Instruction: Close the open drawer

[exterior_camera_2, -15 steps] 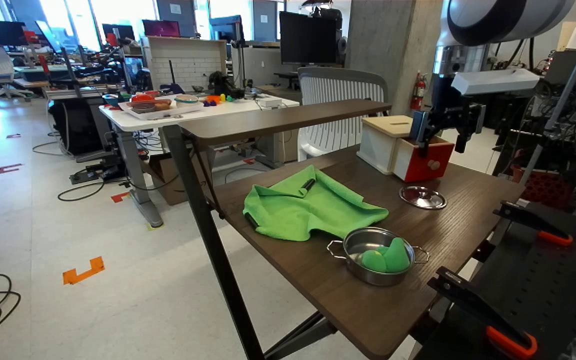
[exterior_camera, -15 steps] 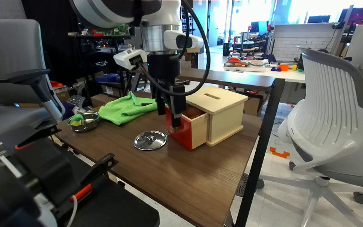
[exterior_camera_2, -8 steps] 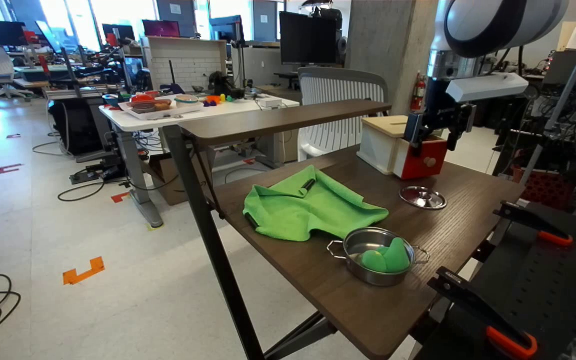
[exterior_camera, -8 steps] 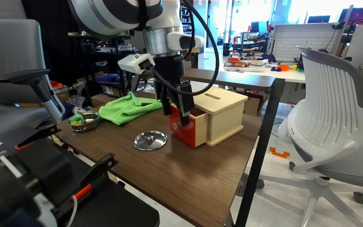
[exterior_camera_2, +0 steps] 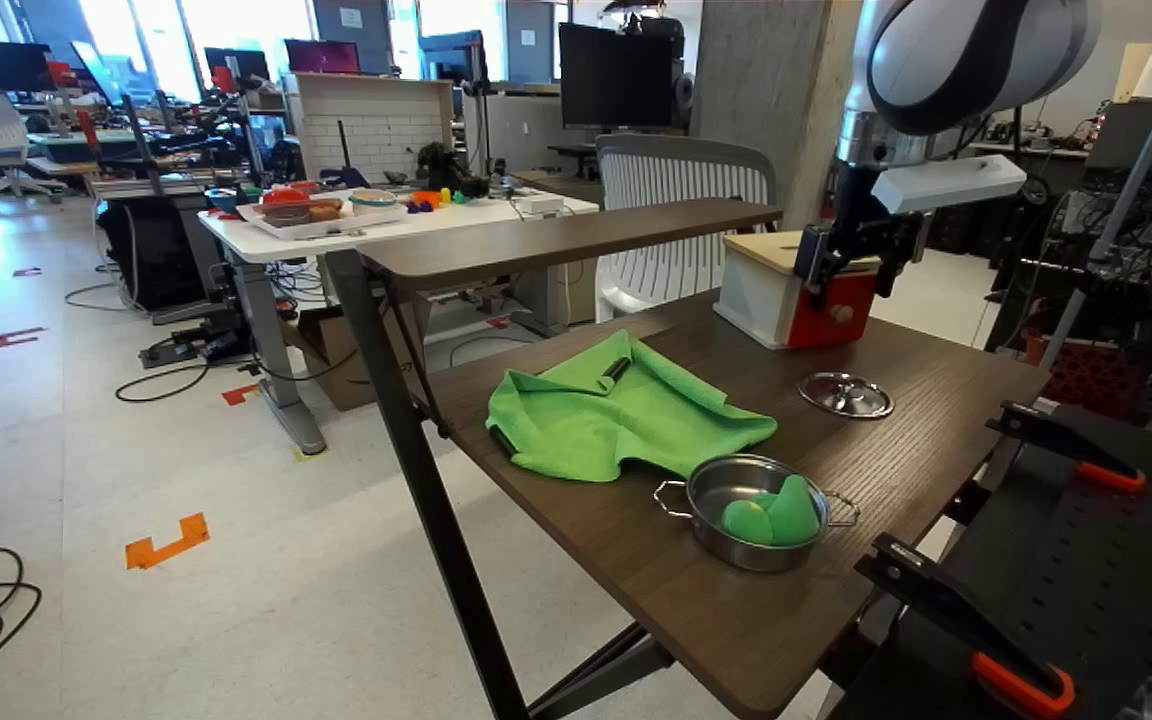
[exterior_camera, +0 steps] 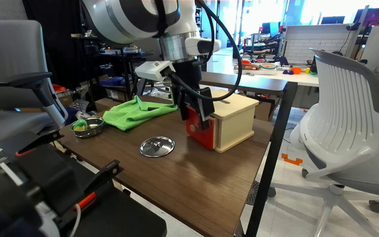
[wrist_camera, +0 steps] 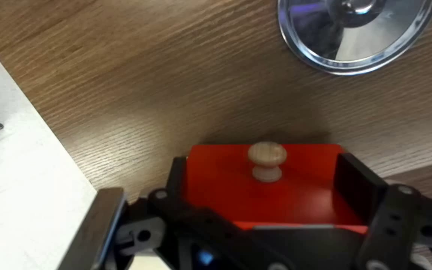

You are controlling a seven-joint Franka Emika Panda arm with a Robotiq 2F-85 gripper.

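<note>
The drawer has a red-orange front with a round wooden knob. It shows in both exterior views (exterior_camera: 204,140) (exterior_camera_2: 829,325) and in the wrist view (wrist_camera: 223,180). Its front stands close to the light wooden box (exterior_camera: 237,126), with only a narrow strip of pale side showing between them. My gripper (exterior_camera: 194,121) is open and tilted at the drawer front. In the wrist view the fingers (wrist_camera: 263,165) stand wide apart, one toward each side of the front, with the knob (wrist_camera: 267,154) between them and nothing held. The drawer's inside is hidden.
A shiny round lid (exterior_camera: 157,146) lies on the brown table before the drawer. A green cloth (exterior_camera_2: 626,420) and a metal bowl (exterior_camera_2: 758,552) with green and yellow things lie farther along. A raised shelf (exterior_camera_2: 576,245) runs along the table's back.
My gripper has moved toward the box and tilted. The drawer has slid inward with it, from well open to nearly flush. The lid, cloth and bowl have not moved.
</note>
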